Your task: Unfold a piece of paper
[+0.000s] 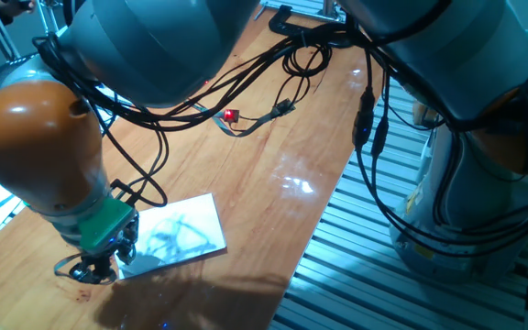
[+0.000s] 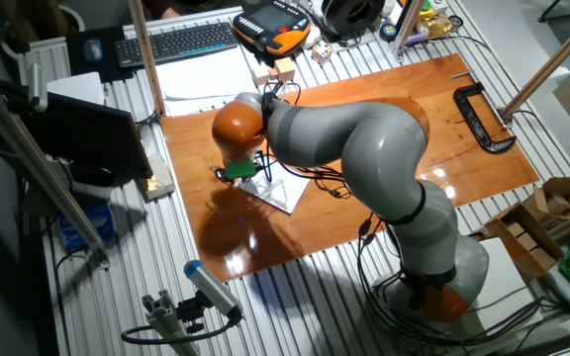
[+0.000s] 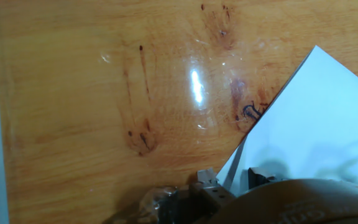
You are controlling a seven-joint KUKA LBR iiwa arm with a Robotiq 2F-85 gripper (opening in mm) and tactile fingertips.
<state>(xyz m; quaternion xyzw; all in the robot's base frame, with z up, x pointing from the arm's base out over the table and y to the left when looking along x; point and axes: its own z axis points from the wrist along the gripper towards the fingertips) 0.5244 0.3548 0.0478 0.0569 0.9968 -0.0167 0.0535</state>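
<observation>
The piece of paper [image 1: 177, 232] lies flat on the wooden table [image 1: 273, 174], lower left of frame. The gripper [image 1: 94, 268] points straight down at its left corner; can't tell if it's pinching the edge.

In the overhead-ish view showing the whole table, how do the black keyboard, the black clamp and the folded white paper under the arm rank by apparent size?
1. The black keyboard, clearly the longest.
2 and 3. The black clamp and the piece of paper look roughly alike; the arm hides part of the paper, so I would not rank them.
</observation>
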